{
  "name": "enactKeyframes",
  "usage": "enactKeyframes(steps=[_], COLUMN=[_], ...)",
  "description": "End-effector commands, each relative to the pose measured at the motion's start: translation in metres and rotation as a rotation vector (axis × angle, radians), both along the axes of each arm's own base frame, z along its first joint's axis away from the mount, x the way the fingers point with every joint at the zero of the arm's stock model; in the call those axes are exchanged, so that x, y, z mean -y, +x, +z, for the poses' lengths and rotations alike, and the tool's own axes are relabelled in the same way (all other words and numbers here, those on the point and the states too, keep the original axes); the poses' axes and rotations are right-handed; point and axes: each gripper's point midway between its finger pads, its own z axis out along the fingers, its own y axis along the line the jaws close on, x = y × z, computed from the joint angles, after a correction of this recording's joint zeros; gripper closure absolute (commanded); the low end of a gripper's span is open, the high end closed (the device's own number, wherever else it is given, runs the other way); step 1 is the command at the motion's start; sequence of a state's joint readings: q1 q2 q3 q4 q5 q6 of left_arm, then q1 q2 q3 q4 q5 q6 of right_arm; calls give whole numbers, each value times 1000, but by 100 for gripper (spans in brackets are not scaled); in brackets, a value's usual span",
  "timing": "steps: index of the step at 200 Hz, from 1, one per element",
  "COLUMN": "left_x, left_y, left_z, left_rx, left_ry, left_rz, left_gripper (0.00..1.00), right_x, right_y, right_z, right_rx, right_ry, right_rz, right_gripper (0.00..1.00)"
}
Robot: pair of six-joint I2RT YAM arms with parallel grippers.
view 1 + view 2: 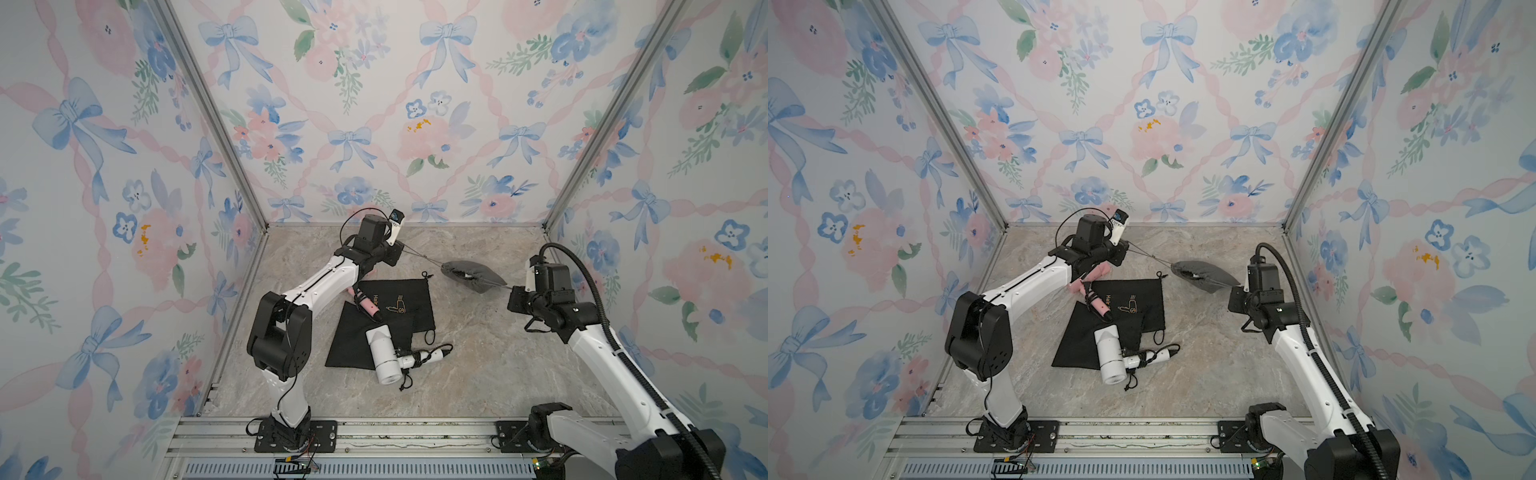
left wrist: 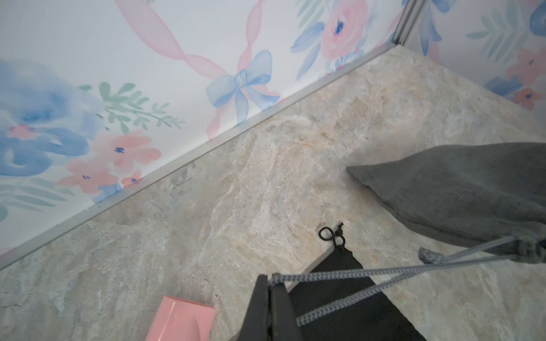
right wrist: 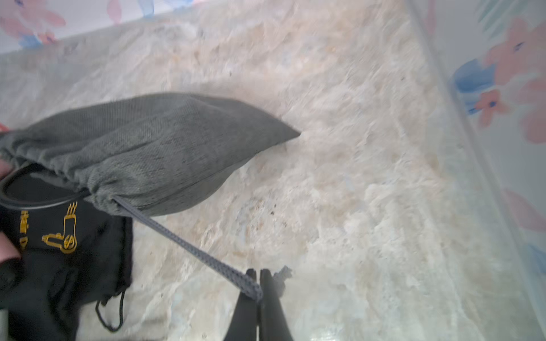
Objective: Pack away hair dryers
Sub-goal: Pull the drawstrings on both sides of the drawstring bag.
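In a top view a grey pouch (image 1: 471,276) stretches between the arms. A white hair dryer (image 1: 384,353), cord bundled, and a pink hair dryer (image 1: 368,308) lie on black pouches (image 1: 405,291) on the worktop (image 1: 478,365). Left wrist: the left tool (image 2: 270,285) pinches the drawstring (image 2: 384,270). Right wrist: the right tool (image 3: 260,285) pinches it too.

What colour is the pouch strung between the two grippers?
The pouch is dark grey, and its cords are grey too; the right wrist view shows it best.
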State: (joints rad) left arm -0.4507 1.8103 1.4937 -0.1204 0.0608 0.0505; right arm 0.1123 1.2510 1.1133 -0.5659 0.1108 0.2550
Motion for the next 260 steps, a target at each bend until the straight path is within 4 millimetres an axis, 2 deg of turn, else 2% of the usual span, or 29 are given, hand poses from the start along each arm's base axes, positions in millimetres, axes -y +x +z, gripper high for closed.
enactKeyframes(steps=[1,27,41,64,93,107,123,150,161,170,184,214,240,260], left_x=[-35,-40,-38,-27,-4,4,9,18,22,24,28,27,13,5], left_y=[16,16,14,11,6,3,2,-5,-11,-16,-20,-15,-16,-13], left_z=[55,69,75,78,57,60,83,149,172,184,188,151,148,140], left_rx=[106,125,130,110,70,78,105,202,238,256,261,201,209,192], left_ry=[-54,-80,-96,-143,-130,-125,-165,-247,-276,-291,-297,-252,-227,-224], left_rz=[116,113,100,61,18,2,-13,-48,-66,-80,-93,-68,-27,-10], left_gripper=[100,100,100,100,100,100,100,100,100,100,100,100,100,100], right_x=[41,57,57,41,23,12,0,-20,-25,-28,-29,-26,0,15], right_y=[10,22,28,39,50,55,60,57,53,50,48,51,46,48], right_z=[12,35,47,56,55,71,110,189,212,223,224,192,197,195], right_rx=[-6,43,74,112,115,151,235,415,465,492,501,427,435,430], right_ry=[-102,-102,-72,17,70,82,110,150,158,161,170,141,38,49], right_rz=[-123,-156,-148,-98,-47,-9,41,113,136,144,151,137,66,28], right_gripper=[100,100,100,100,100,100,100,100,100,100,100,100,100,100])
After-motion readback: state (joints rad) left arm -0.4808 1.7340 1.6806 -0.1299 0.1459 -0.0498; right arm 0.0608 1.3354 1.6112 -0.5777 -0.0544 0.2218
